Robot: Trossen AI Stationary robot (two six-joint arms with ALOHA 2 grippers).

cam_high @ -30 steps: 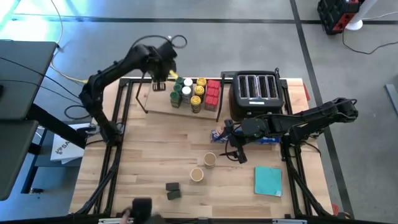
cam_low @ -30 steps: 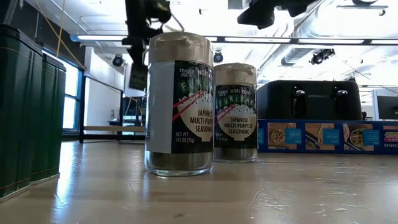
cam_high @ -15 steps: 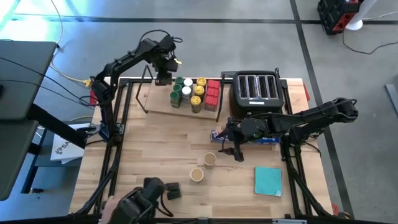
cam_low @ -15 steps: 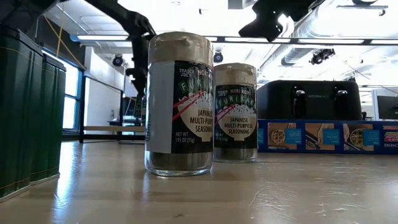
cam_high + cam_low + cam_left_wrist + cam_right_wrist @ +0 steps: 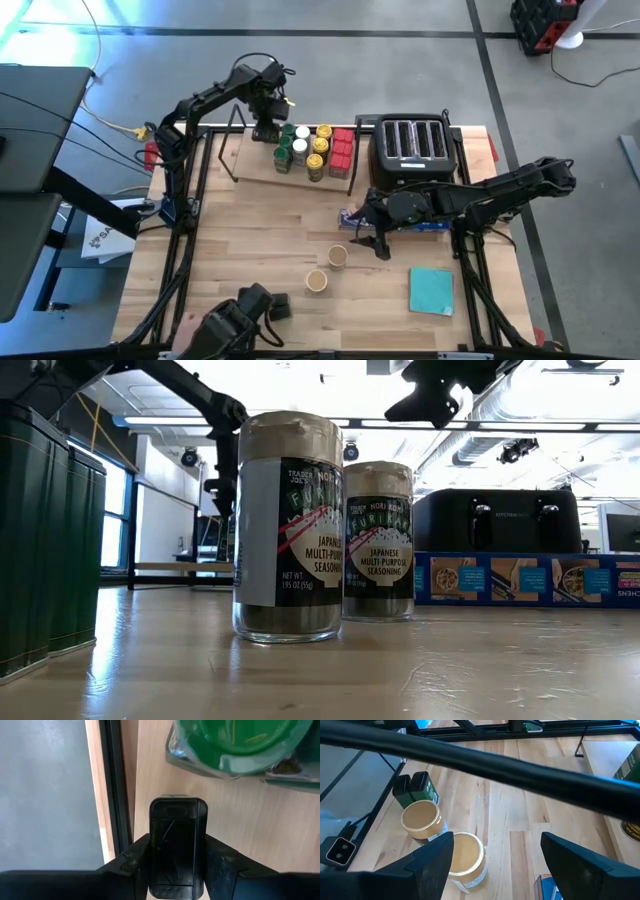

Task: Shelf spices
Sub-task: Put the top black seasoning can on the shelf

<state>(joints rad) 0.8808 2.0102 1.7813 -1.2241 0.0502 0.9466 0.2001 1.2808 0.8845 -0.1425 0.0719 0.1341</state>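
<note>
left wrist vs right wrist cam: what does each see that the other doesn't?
Left wrist only: the left gripper with its jaws shut on a dark block, and a green-lidded jar beside it.

Right wrist only: the right gripper with jaws open above the table, two tan-lidded jars and two dark tins standing on it.

Shared: the pale shelf board. Each shows its own jaws over pale wood.
</note>
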